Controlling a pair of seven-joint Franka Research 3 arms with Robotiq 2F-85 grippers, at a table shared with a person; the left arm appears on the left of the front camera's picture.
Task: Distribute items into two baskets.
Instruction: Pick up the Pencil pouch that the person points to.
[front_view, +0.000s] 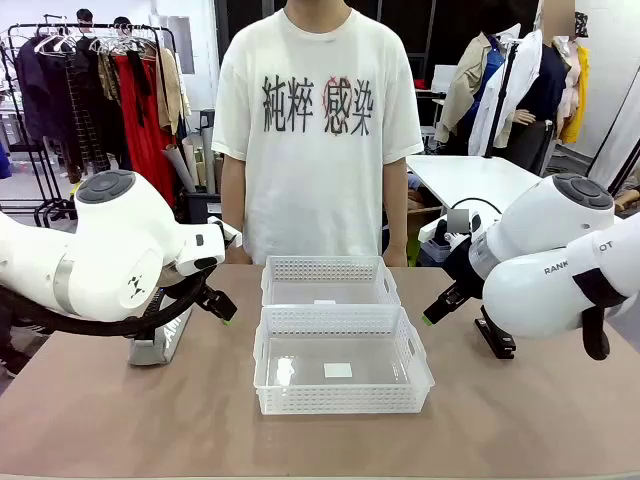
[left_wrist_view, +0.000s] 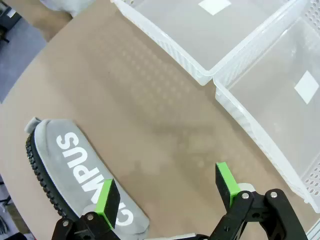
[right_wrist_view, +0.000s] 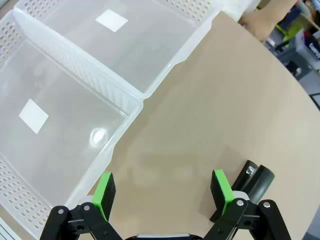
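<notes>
Left gripper (left_wrist_view: 167, 192): jaws spread wide, gripping nothing, above the table (left_wrist_view: 150, 110). One pad (left_wrist_view: 107, 197) overlaps the grey pouch (left_wrist_view: 65, 165) at 8 o'clock. Right gripper (right_wrist_view: 162, 192): equally wide, gripping nothing, black stapler (right_wrist_view: 255, 182) at 4 o'clock. Between the arms, near basket (front_view: 340, 398) touches far basket (front_view: 325, 270).

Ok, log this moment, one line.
left gripper open over grey fabric CAMPUS pouch | right gripper open beside black stapler | two translucent white lattice plastic baskets empty
</notes>
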